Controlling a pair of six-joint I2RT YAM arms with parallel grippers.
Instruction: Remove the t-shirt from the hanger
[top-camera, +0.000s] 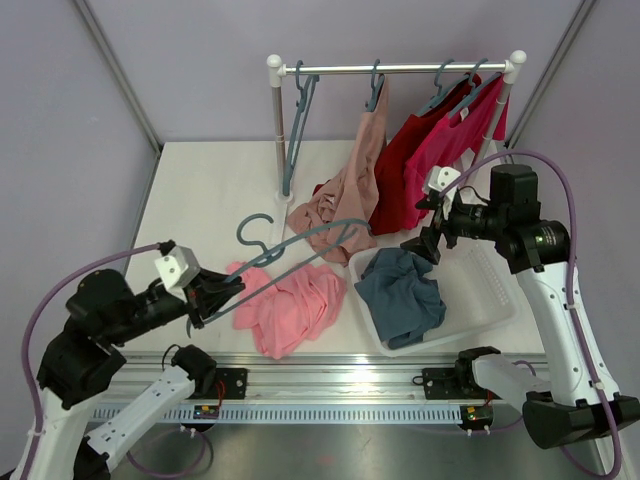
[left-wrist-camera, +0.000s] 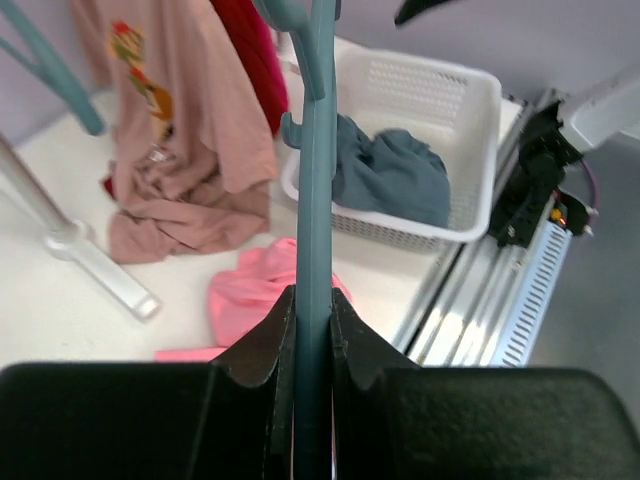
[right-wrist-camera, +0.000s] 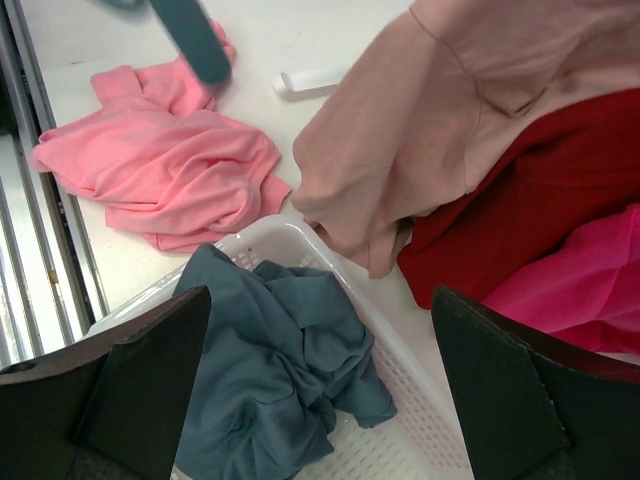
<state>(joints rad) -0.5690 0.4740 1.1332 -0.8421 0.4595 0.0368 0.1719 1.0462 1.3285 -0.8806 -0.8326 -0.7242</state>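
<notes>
White tbl, pink tee crumpled (off hanger)

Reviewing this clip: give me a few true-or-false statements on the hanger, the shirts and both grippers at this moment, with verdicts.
1. The left gripper has its fingers shut on the grey-blue plastic hanger. True.
2. The light pink t-shirt is hanging on that hanger. False: it lies crumpled on the white table.
3. The white plastic basket is empty. False: it holds a crumpled slate-blue garment.
4. The right gripper is open and holds nothing. True.
</notes>
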